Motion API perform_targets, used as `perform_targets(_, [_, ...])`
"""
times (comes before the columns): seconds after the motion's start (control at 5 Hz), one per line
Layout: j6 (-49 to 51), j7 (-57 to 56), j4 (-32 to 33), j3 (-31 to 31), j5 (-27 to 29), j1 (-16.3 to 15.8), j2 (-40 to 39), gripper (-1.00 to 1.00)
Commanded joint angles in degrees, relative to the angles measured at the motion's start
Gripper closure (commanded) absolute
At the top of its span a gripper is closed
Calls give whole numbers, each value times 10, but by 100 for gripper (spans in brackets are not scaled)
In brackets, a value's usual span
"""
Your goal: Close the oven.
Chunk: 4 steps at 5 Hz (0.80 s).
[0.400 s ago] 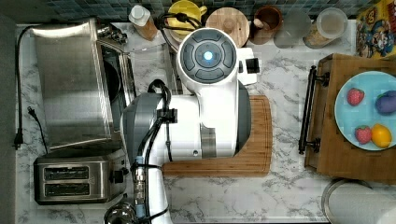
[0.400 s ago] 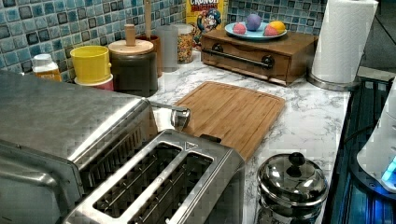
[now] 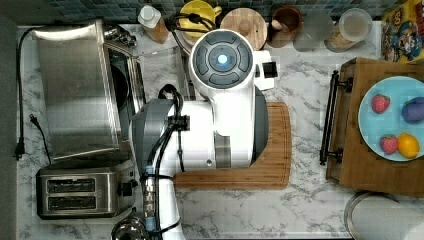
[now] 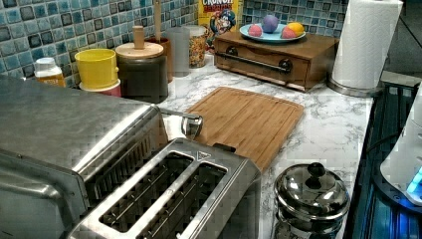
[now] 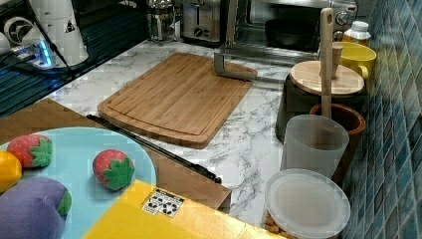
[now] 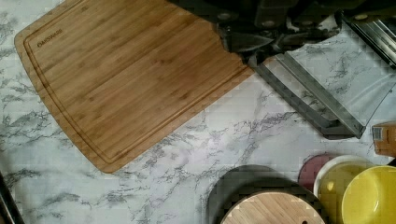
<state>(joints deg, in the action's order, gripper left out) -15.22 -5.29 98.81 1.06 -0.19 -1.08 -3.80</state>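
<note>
Got the oven (image 3: pixel 75 90) sitting along the top view's left edge on the marble surface (image 3: pixel 300 80), right next to the two-slot toaster (image 3: pixel 80 192). Definitely not closed: glass door (image 3: pixel 160 70) dropped flat, pointing toward the top view's right. Can see straight into the dark interior in the right view, with the door's steel bar handle (image 5: pixel 231 69) lying at the far edge of the bamboo cutting board (image 5: pixel 179 94).

Same story from the wrist view: glass door (image 6: pixel 345 79) lying level over the marble, handle bar (image 6: pixel 299 100) just beside a corner of the cutting board (image 6: pixel 126 79). Dark end effector (image 6: pixel 261 39) hanging high above the handle's near end and that board corner. Can't tell its state, honestly, too dark and bunched up to call wide or narrow, but it's not touching the handle.

Big white arm (image 3: pixel 220 100) sprawled over the middle of the top view, covering part of the board.

Other stuff around: yellow mug (image 3: pixel 197 12) and a wooden-lidded canister (image 3: pixel 245 25) along the tiled back wall, blue plate (image 3: pixel 385 125) of toy fruit on a wooden box at the top view's right, paper towel roll (image 4: pixel 368 45) beside that box in the left view, shiny lidded pot (image 4: pixel 311 191) near the toaster.
</note>
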Motion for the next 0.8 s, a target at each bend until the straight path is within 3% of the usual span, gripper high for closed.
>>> perform_targets(0.2, [-12, -27, -65, 11, -10, -10, -35, 100])
perform_targets(0.4, [-15, -147, -54, 4, 75, 12, -60, 100])
perform_targets(0.8, [-63, -290, 47, -12, 193, 62, -64, 100])
